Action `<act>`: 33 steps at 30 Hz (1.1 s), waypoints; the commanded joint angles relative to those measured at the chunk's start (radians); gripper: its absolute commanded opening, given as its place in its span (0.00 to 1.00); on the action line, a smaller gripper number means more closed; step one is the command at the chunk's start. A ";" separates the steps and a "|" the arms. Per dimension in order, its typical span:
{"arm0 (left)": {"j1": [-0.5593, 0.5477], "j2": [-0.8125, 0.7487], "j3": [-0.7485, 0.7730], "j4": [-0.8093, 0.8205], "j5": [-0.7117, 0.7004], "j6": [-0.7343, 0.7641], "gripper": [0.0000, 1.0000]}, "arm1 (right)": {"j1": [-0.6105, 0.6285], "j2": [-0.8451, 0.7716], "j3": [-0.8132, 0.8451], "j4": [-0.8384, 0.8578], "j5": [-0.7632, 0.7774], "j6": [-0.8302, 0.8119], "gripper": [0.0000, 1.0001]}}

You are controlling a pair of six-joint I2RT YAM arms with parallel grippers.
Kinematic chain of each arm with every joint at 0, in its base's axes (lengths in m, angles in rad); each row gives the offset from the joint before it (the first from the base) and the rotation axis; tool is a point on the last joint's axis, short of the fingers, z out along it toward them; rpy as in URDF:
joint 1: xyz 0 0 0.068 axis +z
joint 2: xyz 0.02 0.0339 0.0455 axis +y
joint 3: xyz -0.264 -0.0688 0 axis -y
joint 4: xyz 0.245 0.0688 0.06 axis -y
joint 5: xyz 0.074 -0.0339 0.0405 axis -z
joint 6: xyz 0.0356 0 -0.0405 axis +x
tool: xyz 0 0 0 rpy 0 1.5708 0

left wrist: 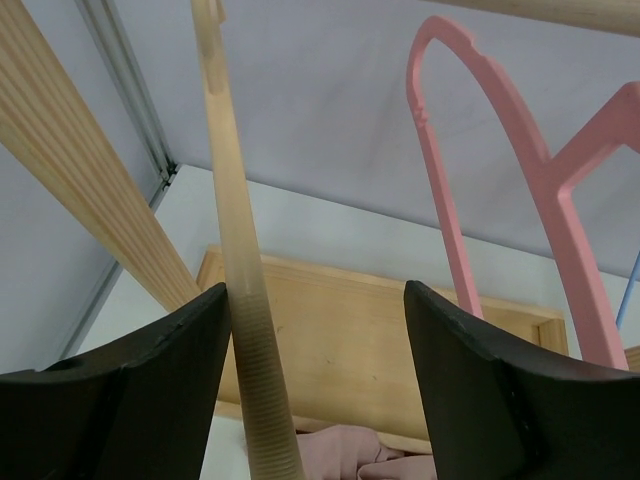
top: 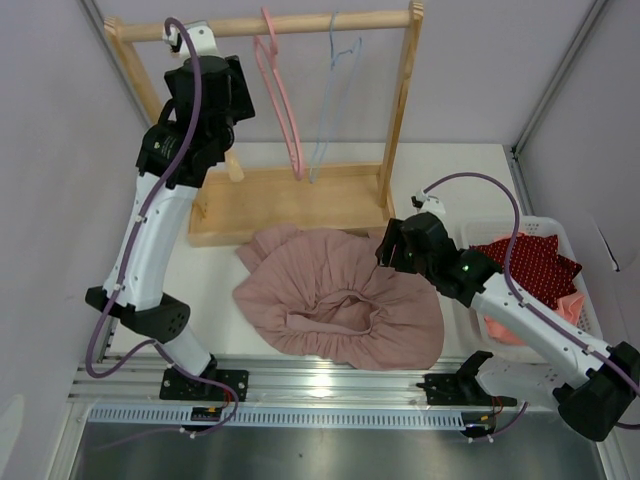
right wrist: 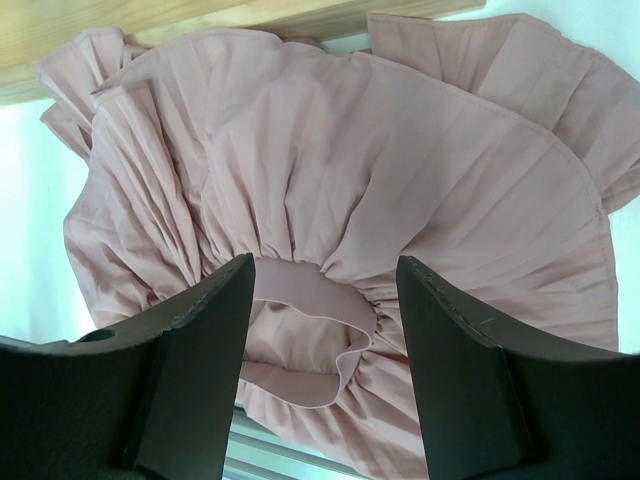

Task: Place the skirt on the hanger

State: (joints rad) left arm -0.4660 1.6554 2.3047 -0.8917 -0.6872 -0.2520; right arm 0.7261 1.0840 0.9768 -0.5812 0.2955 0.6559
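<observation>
The pink pleated skirt (top: 340,295) lies crumpled on the table in front of the wooden rack. My right gripper (right wrist: 325,262) hangs open well above it, and the skirt's waist opening (right wrist: 315,320) shows between its fingers. At the skirt's right edge in the top view is that same right gripper (top: 392,245). My left gripper (top: 219,99) is raised at the left end of the rack. It is open, with the ribbed beige hanger arm (left wrist: 245,330) standing between its jaws, close against the left finger (left wrist: 170,380). The rest of that hanger is hidden by the wrist.
A pink hanger (top: 278,95) and a pale blue hanger (top: 335,85) hang from the rack's rail (top: 300,24). The rack's wooden base (top: 290,200) lies behind the skirt. A white basket (top: 560,228) with red dotted cloth (top: 530,265) stands at the right.
</observation>
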 commanded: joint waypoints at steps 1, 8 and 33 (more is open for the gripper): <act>0.015 -0.016 -0.022 0.023 -0.024 0.033 0.73 | -0.010 0.005 -0.001 0.044 -0.024 -0.015 0.65; 0.018 -0.031 -0.057 0.046 -0.070 0.056 0.58 | -0.017 0.019 -0.007 0.052 -0.039 -0.021 0.65; 0.020 -0.164 -0.172 0.277 0.015 0.237 0.00 | -0.033 0.068 -0.016 0.093 -0.065 -0.029 0.64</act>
State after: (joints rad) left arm -0.4530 1.5867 2.1479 -0.7650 -0.7063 -0.0406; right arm 0.6979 1.1522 0.9627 -0.5270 0.2371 0.6495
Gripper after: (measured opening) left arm 0.232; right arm 0.643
